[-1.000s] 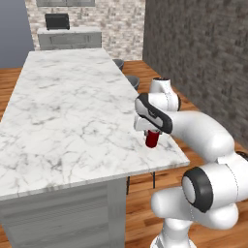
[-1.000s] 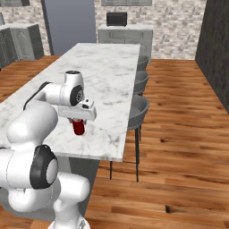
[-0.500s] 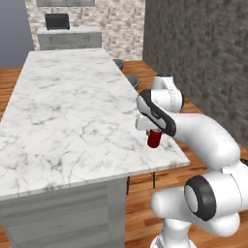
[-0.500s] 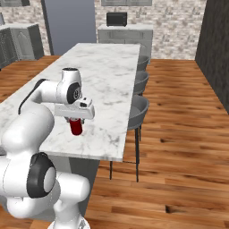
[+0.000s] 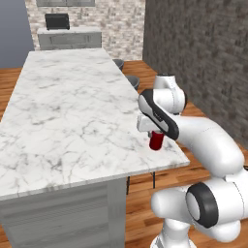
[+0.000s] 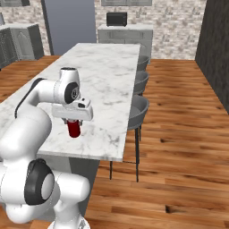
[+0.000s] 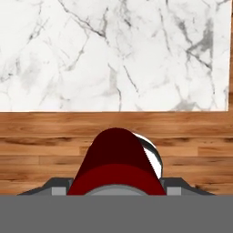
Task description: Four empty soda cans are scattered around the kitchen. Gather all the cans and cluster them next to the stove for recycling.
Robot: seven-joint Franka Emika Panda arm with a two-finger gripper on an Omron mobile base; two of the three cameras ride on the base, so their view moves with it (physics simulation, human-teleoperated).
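The rendered scene was evenly and brightly lit, without glare. Only a faint shadow was cast on the white marble island counter [image 5: 72,121] at centre frame. Edges were softened by slight blur.

Glossy white rounded arm [image 5: 203,140] segments with dark joint rings

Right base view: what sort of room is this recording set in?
A rendered home kitchen, most likely: a long marble island counter with grey stools along one side, grey cabinets against a stone-brick wall, and wood flooring. The gripper holds a red soda can near the island's end.
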